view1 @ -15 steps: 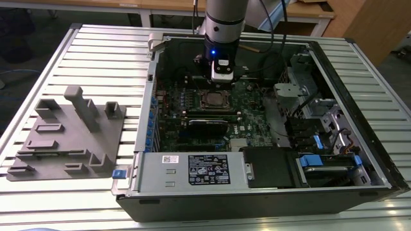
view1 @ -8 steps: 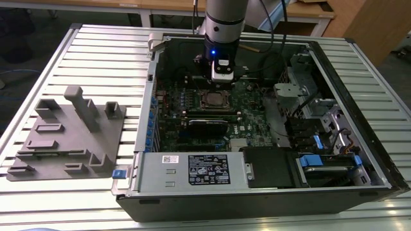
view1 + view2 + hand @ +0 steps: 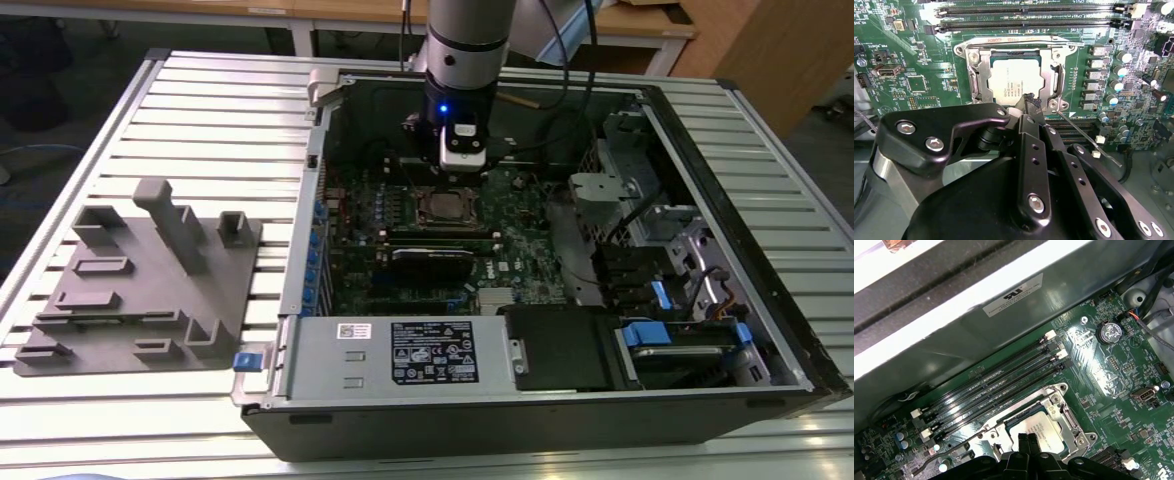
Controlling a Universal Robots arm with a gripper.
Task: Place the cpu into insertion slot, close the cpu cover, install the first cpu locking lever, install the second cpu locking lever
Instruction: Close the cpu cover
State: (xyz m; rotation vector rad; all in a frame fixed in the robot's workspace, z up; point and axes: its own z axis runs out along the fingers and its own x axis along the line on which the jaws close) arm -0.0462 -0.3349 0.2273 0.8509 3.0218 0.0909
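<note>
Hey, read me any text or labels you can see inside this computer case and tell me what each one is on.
White label on the power supply box: too small to read.
White sticker on the case wall: blurred.
Print on the cpu: too small.
Motherboard lettering: too small.
Nothing reads clearly.

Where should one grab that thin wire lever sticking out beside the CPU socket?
Probably at the free outer end of the locking lever, from above, pinching across the wire. The thin rod slants away from the cpu cover over the motherboard; its inner end sits against that frame.
</note>
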